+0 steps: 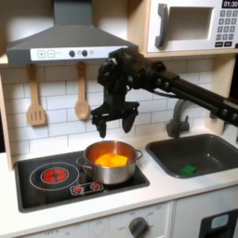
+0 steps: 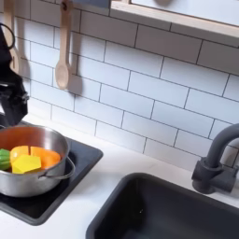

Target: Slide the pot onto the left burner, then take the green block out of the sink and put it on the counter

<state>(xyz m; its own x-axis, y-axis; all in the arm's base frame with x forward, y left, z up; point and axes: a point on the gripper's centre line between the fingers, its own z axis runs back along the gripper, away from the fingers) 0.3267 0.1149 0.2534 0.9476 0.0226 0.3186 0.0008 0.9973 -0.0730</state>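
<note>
Nearest, the pot (image 1: 112, 163) is seen on the first exterior view's right burner; above it the gripper (image 1: 114, 124) is held spread, seemingly for grasping a piece.

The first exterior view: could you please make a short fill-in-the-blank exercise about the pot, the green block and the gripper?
1. The pot stands on the cooktop's ____ burner in the first exterior view.
2. The green block lies inside the ____.
3. The gripper hangs ____ the pot with its jaws apart.
4. The pieces in the pot are mostly ____ in colour.

Missing words: right; sink; above; orange
</note>
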